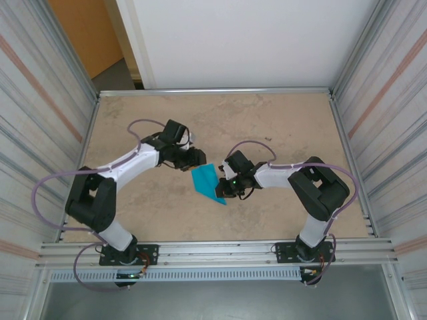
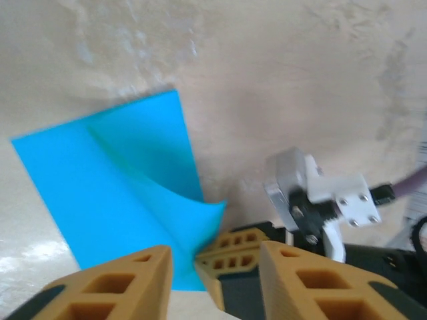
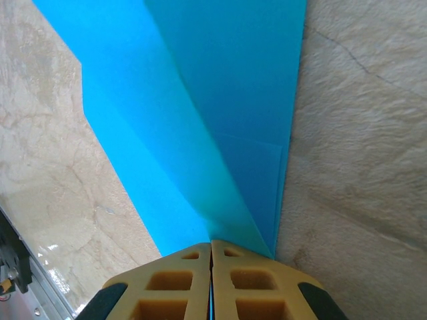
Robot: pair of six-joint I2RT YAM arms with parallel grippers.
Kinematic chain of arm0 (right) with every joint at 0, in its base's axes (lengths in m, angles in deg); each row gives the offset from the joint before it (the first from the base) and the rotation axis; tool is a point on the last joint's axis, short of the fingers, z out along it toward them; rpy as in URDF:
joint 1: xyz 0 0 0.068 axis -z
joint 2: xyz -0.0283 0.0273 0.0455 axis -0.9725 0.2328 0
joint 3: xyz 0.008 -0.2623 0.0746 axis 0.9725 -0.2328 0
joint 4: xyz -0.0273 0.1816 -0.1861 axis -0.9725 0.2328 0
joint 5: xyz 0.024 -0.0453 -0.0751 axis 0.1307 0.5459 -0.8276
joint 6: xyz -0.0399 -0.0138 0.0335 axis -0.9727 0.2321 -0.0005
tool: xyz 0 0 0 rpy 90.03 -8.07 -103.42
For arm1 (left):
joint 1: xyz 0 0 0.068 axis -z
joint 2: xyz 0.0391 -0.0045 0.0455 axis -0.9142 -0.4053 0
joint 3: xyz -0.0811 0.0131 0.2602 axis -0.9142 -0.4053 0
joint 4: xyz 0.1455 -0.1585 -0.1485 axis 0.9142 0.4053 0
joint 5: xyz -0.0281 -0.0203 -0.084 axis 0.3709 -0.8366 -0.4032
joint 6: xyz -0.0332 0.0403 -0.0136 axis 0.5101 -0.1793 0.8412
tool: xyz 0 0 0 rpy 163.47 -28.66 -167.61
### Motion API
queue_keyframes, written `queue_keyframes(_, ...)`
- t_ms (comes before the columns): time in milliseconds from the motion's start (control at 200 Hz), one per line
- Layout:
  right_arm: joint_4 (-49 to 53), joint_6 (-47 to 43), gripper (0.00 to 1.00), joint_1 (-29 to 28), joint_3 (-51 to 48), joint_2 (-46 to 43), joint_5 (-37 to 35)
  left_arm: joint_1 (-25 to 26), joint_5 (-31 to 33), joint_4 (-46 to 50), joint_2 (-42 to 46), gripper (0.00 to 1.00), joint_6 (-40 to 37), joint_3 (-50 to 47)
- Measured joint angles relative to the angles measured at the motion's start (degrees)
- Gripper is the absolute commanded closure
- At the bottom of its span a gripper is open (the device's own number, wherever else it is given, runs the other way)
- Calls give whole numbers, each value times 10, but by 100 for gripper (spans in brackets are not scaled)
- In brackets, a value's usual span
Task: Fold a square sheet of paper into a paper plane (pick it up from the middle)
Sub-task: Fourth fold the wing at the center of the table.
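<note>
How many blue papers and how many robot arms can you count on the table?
Blue paper sheet: 1
Robot arms: 2, the left arm and the right arm
Total: 3

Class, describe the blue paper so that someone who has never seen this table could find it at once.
Look at the beige table, where two robot arms meet near the middle. Between the left gripper and the right gripper is the turquoise-blue paper, creased and partly folded, pinched in the right gripper's shut fingers. It is the one bright-coloured thing on the table.
</note>
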Motion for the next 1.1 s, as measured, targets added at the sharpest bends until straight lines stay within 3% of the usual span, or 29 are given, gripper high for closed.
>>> queue_keyframes(205,0,7,94,0,0,0,0,14,-71,-120,-9,82,32,-106)
queue_keyframes(471,0,10,95,0,0,0,0,26,-108,-227,-58,87,57,-124)
queue_keyframes(1102,0,20,94,0,0,0,0,30,-85,-225,-121,88,31,-96)
